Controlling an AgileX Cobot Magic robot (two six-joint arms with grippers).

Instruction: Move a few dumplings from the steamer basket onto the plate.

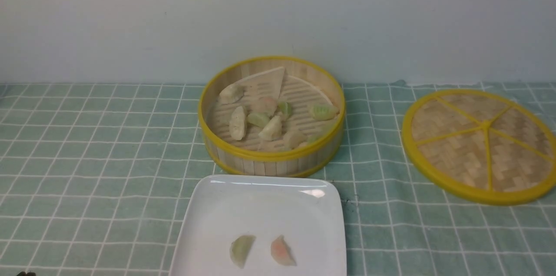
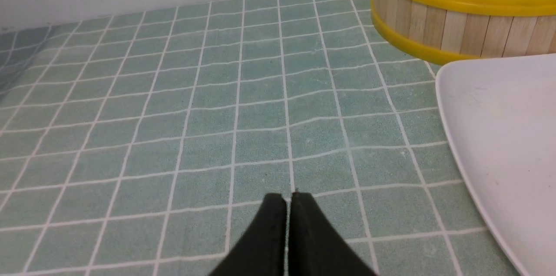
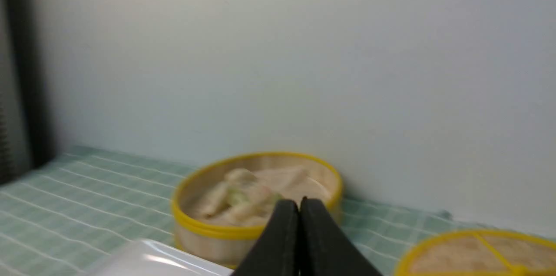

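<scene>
My left gripper (image 2: 287,197) and right gripper (image 3: 299,203) were pressed together, empty. Two dumplings (image 1: 262,250) lay near the plate (image 1: 217,206)'s front edge — more waited mid-floor in the steamer basket (image 1: 271,156). I judged best: spread first, descend straight over an outlying one, pinch gently.

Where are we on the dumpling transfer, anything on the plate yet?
Done: two dumplings, one green and one pink-orange, lie on the plate. In hand: nothing; the left gripper and right gripper are both shut and empty, away from the food. Left: several dumplings remain in the steamer basket, if more are wanted.
</scene>
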